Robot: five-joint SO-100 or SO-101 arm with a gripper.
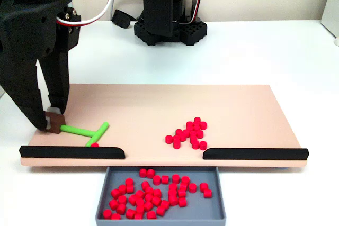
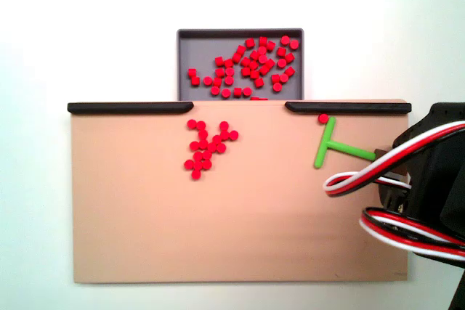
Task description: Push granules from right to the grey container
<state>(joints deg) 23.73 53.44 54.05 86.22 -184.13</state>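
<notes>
In a fixed view my black gripper (image 1: 51,119) stands at the tan board's left end, shut on the brown grip of the green T-shaped tool (image 1: 85,130). One red granule (image 1: 94,144) lies by the tool's crossbar, against the left black bar (image 1: 71,152). A loose cluster of red granules (image 1: 188,133) rests on the board just behind the gap between the bars. The grey container (image 1: 212,209) sits below that gap and holds many granules. From above, the tool (image 2: 330,147), the cluster (image 2: 207,147) and the container (image 2: 190,45) show, with my arm (image 2: 436,179) at the right.
The tan board (image 1: 159,99) lies on a white table. A second black bar (image 1: 254,153) lines the board's front edge on the right. The arm's black base (image 1: 167,22) stands behind the board. Red, white and black cables (image 2: 385,172) loop over the tool's handle in the view from above.
</notes>
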